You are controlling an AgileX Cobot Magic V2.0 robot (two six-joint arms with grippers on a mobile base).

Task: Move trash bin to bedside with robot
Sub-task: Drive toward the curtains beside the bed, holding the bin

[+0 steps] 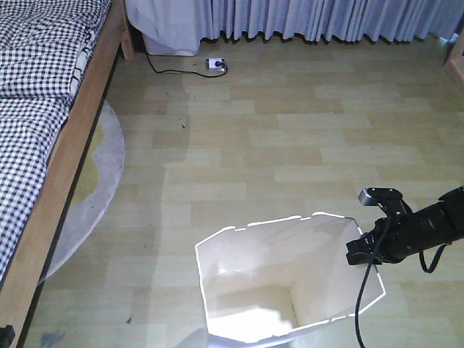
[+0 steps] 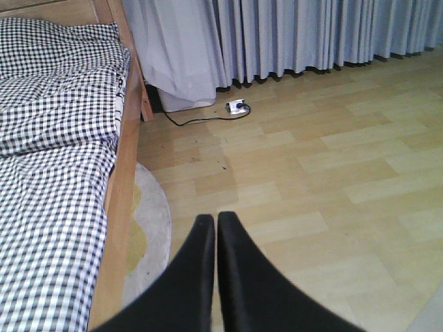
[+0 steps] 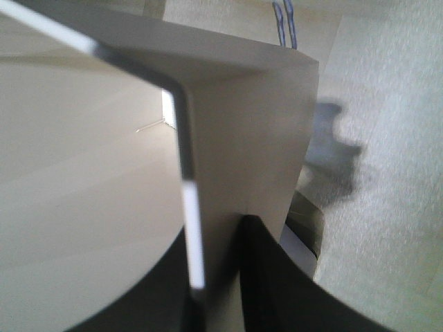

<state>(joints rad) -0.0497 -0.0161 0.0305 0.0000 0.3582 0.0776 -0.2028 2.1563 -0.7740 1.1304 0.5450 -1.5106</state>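
The cream trash bin [image 1: 246, 279] hangs from my right gripper, off the floor, at the bottom centre of the front view, its open top facing me. My right gripper [image 1: 360, 254] is at the bin's right rim. In the right wrist view the bin's wall [image 3: 242, 131] runs between the two black fingers, so my right gripper [image 3: 220, 252] is shut on the wall. The bed with checked bedding [image 1: 36, 109] and a light wood frame [image 1: 72, 145] lies along the left, about a metre from the bin. My left gripper [image 2: 210, 220] is shut on nothing and hangs over the floor beside the bed [image 2: 55, 138].
A grey round rug [image 1: 101, 174] pokes out from under the bed. A white power strip [image 1: 215, 64] with a black cable lies by the curtains [image 1: 326, 18] at the far wall. Wood floor [image 1: 290, 145] stretches between the bin and the bed.
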